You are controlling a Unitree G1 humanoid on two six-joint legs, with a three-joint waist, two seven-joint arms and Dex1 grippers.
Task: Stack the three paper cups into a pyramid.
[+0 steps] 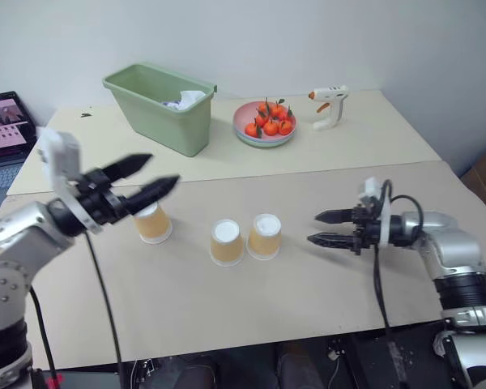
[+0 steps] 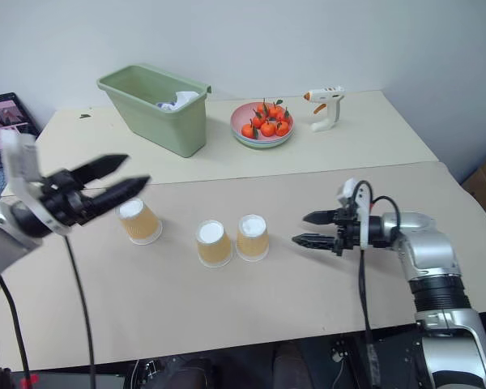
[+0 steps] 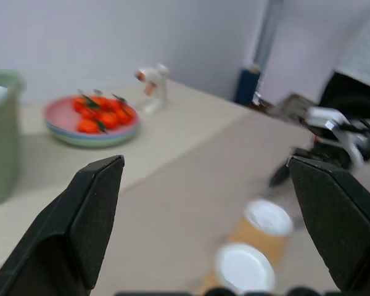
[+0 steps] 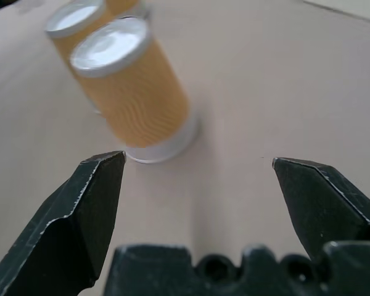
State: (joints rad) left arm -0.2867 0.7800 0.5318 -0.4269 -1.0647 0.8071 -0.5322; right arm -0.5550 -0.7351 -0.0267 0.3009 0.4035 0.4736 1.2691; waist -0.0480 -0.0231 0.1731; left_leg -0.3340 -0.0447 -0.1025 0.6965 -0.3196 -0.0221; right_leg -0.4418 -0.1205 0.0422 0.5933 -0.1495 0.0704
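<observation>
Three tan-orange paper cups stand upside down on the beige table. Two touch side by side in the middle: one [image 1: 227, 242] and one [image 1: 264, 237]. A third cup [image 1: 153, 223] stands apart to their left. My left gripper [image 1: 142, 178] hovers open above and just left of that third cup, pointing right. My right gripper [image 1: 321, 228] is open at table height, a short gap to the right of the paired cups, pointing at them. The right wrist view shows the nearest cup [image 4: 131, 92] ahead of the open fingers, not between them.
A green bin [image 1: 160, 107] with white scrap stands at the back left. A pink plate of small oranges [image 1: 266, 123] and a white glue gun [image 1: 330, 106] sit at the back. A laptop [image 1: 6, 130] lies off the table's left edge.
</observation>
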